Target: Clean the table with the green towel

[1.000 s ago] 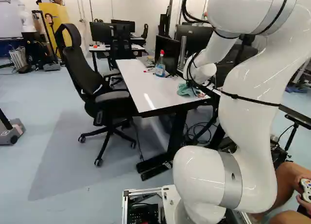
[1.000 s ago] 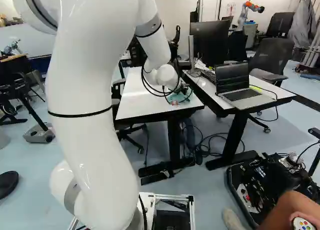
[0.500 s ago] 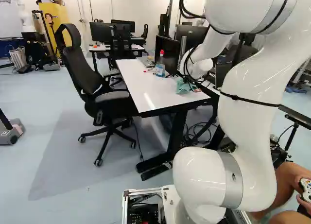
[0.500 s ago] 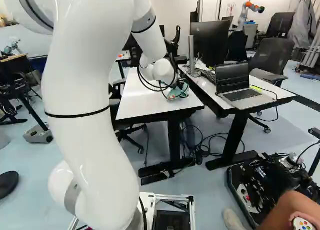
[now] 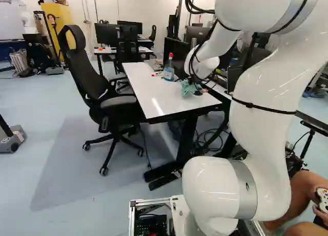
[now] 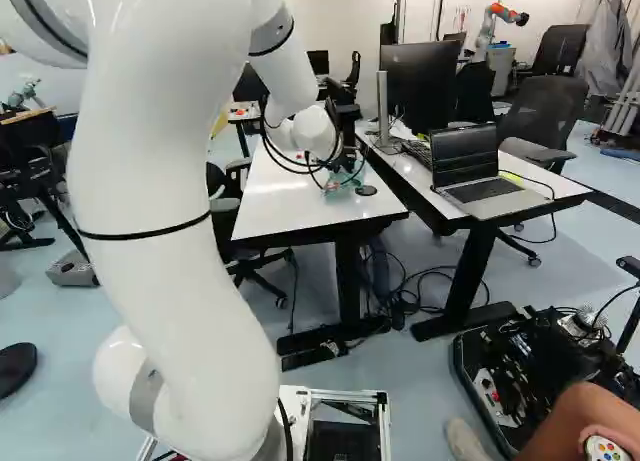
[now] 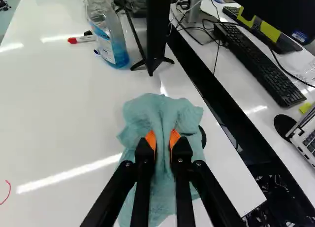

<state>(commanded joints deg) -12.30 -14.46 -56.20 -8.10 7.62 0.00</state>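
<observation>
The black gripper (image 6: pixel 347 167) is low over the near part of the white table (image 6: pixel 290 196) in the right base view. Seen from the wrist, my gripper (image 7: pixel 163 139) pinches a raised fold of the green towel (image 7: pixel 160 109) between its orange pads. The rest of the cloth spreads crumpled around and under the fingers, on the tabletop (image 7: pixel 64 113). A red pen mark (image 7: pixel 6 192) shows on the white surface well to one side of the towel. The towel (image 5: pixel 187 88) also shows near the table's right edge in the left base view.
Ahead of the towel stand a spray bottle (image 7: pixel 112 42), a red-capped marker (image 7: pixel 81 39) and a black stand (image 7: pixel 156 35). A dark round object (image 6: pixel 366 190) lies beside the towel. Across a gap, another table holds a keyboard (image 7: pixel 263 64) and laptop (image 6: pixel 485 186). A chair (image 5: pixel 113 100) adjoins the table.
My arm has carried the gripper and towel leftward over the table in both base views. The dark round object beside the towel has come into sight. The base has not moved.
</observation>
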